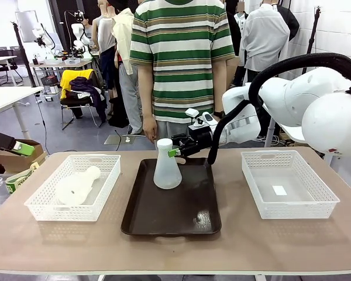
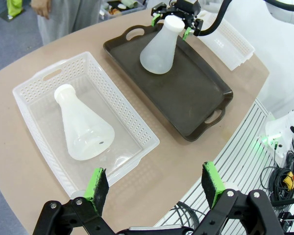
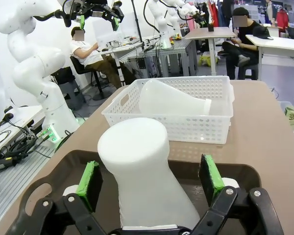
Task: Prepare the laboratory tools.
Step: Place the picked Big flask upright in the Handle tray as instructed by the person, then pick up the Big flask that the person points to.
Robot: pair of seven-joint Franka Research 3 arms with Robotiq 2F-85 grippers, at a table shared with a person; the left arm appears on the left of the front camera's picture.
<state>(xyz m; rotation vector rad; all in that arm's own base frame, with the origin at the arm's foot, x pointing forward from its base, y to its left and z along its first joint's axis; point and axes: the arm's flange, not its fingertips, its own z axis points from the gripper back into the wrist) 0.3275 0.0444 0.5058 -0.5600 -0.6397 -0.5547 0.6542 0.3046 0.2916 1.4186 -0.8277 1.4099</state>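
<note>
**A:** Where are the two flasks at this moment?

**B:** The upright flask [image 1: 167,170] stands in the far part of the dark tray [image 1: 193,219], in the middle of the table [image 1: 234,249]. The other flask [image 2: 83,129] lies on its side inside the left basket [image 2: 137,122].

**A:** And the claws?

**B:** The right claw [image 3: 149,181] is spread wide, with one green pad on each side of the upright flask's neck. A gap shows on both sides, so it grips nothing. The left claw [image 2: 154,188] is equally wide apart and empty. It hangs high at the left edge of the table, just beside the left basket.

**A:** How will such a flask handle?

**B:** I judge it to be light, because it is thin translucent plastic and it looks empty. The wall is smooth and sloping, so pads on the cone would probably slide. The neck under the cap is nearly straight, and that is the better place to hold it. A gentle squeeze should be enough, since the plastic may bend. The wide base should keep it steady when it is set down.
</note>
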